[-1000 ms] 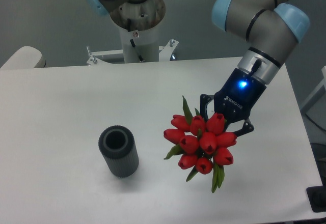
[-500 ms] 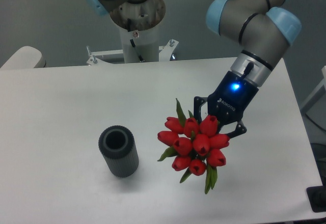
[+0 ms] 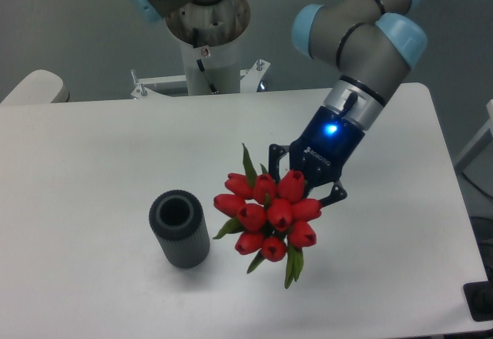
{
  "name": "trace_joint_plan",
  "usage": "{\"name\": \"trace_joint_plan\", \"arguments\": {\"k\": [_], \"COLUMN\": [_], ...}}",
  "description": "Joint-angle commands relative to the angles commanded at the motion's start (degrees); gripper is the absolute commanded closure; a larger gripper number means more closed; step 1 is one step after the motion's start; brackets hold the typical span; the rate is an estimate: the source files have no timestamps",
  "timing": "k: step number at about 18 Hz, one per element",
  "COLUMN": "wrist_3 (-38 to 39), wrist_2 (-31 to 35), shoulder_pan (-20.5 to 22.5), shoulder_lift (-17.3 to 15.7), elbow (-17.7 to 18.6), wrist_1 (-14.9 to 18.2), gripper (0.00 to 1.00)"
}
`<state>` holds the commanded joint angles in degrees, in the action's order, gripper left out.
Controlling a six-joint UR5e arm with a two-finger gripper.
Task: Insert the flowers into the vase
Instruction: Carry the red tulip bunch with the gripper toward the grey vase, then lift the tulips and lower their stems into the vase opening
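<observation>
Camera view: tulips being carried toward the vase.
The tool [image 3: 306, 184] is gripping the flowers [image 3: 267, 214] from behind the buds, its fingers closed in on the bunch, heads tipped toward the lens so the hidden stems can presumably be aimed down. The vase [image 3: 179, 228] is standing upright on the surface [image 3: 92, 162], apart to the tool's lower left, mouth open and waiting.

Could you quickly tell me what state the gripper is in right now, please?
Gripper: closed on the bunch of red tulip buds with green leaves, held above the table.
</observation>
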<state>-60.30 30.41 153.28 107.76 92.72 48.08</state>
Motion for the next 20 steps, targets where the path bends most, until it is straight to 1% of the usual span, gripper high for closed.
{"name": "trace_joint_plan", "arguments": {"k": [3,7,10,12,16,20], "wrist_3": [0.1,0.1,0.2,0.1,-0.4,-0.6], "wrist_2": [-0.8,-9.8,-11.2,-13.6,-24.5,-27.9], "shoulder_pan": [-0.4,-0.5,-0.4,-0.8,-1.1,-1.7], "shoulder_lift": [-0.4,-0.3,-0.4,-0.4,-0.3,-0.4], "elbow": [-0.1,0.0,0.1,0.1,0.2,0.8], "wrist_1": [-0.4,-0.4,-0.4,-0.4,-0.4,-0.9], "gripper": [0.78,0.78,0.78,0.78,0.78,0.78]}}
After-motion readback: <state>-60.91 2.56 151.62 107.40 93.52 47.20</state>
